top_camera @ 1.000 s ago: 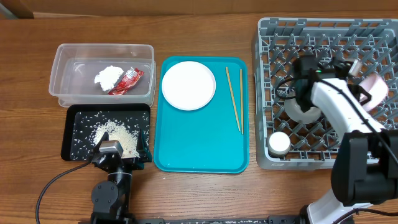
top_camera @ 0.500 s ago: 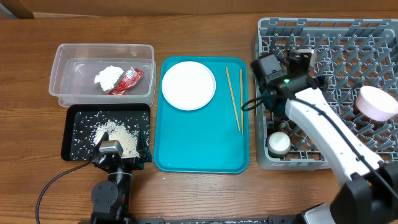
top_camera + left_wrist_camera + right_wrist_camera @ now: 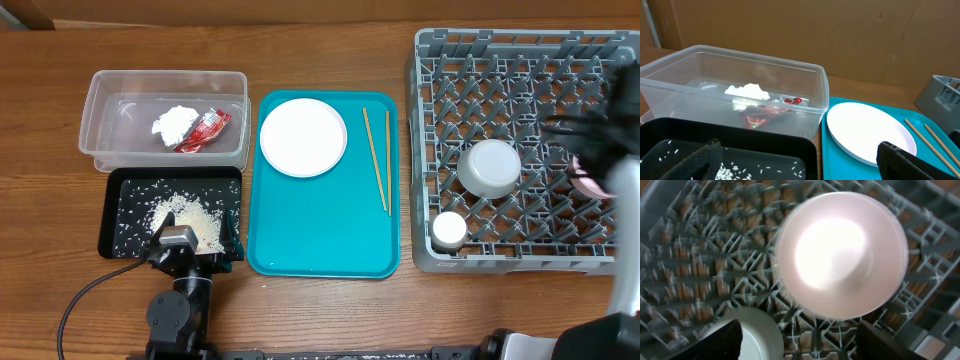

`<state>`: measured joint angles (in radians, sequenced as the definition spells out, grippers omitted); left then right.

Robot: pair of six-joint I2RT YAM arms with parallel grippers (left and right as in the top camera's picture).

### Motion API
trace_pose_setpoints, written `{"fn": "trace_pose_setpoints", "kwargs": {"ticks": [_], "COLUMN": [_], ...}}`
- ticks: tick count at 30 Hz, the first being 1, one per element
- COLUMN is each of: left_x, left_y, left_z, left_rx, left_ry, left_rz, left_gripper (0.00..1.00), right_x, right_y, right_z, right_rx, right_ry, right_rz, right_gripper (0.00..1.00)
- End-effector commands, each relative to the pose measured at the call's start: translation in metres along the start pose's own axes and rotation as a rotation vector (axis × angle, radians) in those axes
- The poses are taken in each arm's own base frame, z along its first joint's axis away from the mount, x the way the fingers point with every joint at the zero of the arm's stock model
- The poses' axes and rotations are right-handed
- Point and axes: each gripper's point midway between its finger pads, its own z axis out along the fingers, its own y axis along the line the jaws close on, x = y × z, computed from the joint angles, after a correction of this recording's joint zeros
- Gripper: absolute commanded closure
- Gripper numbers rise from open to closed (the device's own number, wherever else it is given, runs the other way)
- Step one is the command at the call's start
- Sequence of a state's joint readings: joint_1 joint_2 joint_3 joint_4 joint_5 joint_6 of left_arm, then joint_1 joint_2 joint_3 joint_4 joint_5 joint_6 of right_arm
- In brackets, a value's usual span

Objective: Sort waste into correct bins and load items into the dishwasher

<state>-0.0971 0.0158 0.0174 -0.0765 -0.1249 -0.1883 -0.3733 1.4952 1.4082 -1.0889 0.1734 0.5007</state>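
The clear tub (image 3: 100, 100) holds the white tissue (image 3: 176, 121) and the red wrapper (image 3: 206, 129); both also show in the left wrist view, tissue (image 3: 747, 91) and wrapper (image 3: 762, 114). The black tray (image 3: 115, 190) holds rice scraps (image 3: 192, 218). The large plate (image 3: 303, 137) and two chopsticks (image 3: 377, 160) lie on the teal tray (image 3: 320, 240). The grey dish rack (image 3: 520, 60) holds an upturned bowl (image 3: 489, 168), a small cup (image 3: 449, 230) and a pale pink bowl. My left gripper (image 3: 800, 170) is open and empty over the black tray's near edge. My right gripper (image 3: 800, 345), blurred at the overhead view's right edge (image 3: 597, 140), is open above the pink bowl.
The rack's upright pegs surround the dishes. The teal tray sits between the bins and the rack. Bare wooden table (image 3: 320, 310) runs along the front. A cardboard wall (image 3: 790, 30) stands behind the tub.
My right arm has swung from the rack's left side to its right edge, blurred with motion, uncovering the upturned bowl. The left arm has not moved.
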Motion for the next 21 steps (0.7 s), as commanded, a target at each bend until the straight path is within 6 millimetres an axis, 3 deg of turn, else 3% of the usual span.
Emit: {"fn": "trace_pose_setpoints", "kwargs": {"ticks": [1,5,8,12,16,20,21], "left_x": [0.000,0.000,0.000,0.000,0.000,0.000,0.000], "left_y": [0.003,0.003,0.004,0.003,0.003,0.003,0.003], "left_z": [0.000,0.000,0.000,0.000,0.000,0.000,0.000], "left_rx": [-0.015,-0.015,-0.015,-0.015,-0.015,-0.015,-0.015], "left_ry": [-0.010,-0.010,-0.010,-0.010,-0.010,-0.010,-0.010], "left_rz": [-0.016,-0.016,-0.016,-0.016,-0.016,-0.016,-0.016], "left_gripper": [0.00,0.00,0.00,0.00,0.00,0.00,0.00], "right_x": [-0.020,-0.036,-0.038,-0.026,-0.011,-0.005,-0.007], "right_y": [-0.014,-0.054,-0.066,-0.072,-0.100,-0.108,-0.107], "right_z": [-0.003,0.011,0.027,0.051,0.073,0.083,0.082], "right_rx": [-0.222,-0.167,-0.136,-0.086,0.089,0.128,0.122], "right_ry": [0.093,0.084,0.104,0.184,0.239,0.268,0.259], "right_rz": [0.181,0.290,0.322,0.328,0.361,0.389,0.389], "right_gripper": [0.27,0.27,0.27,0.32,0.40,0.80,0.83]}}
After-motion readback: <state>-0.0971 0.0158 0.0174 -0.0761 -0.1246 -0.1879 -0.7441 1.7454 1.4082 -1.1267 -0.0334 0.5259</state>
